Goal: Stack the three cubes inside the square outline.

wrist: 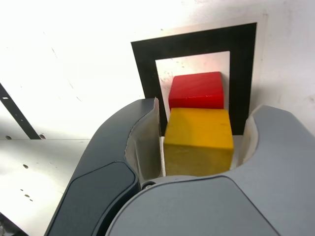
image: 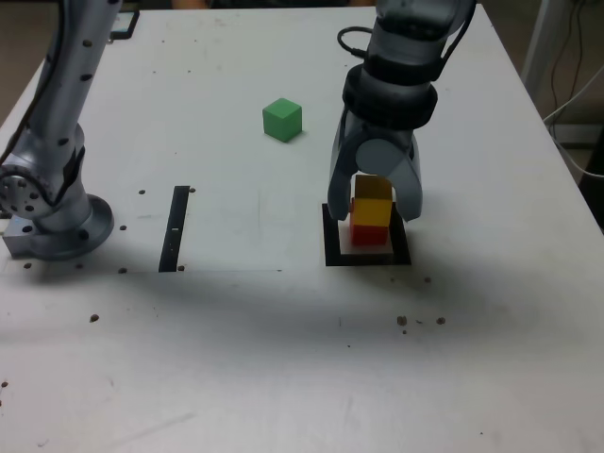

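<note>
Right of centre in the exterior view, the gripper (image: 374, 206) points down over the square outline (image: 334, 253), its jaws parted around the yellow cube (image: 372, 209). The wrist view shows narrow gaps beside that cube (slimmer on one side than the other), so the jaws stand open rather than clamped on it. The yellow cube sits on top of the red cube (image: 369, 235), which is within the square outline; part of the red cube's top (wrist: 197, 86) shows past the yellow one. The green cube (image: 282, 120) lies on the white table (image: 236, 359) in the upper middle of the exterior view, well apart from the stack. A black strip (image: 175, 229) runs down the left part of that frame, near a grey arm base (image: 61, 231) at the left edge.
</note>
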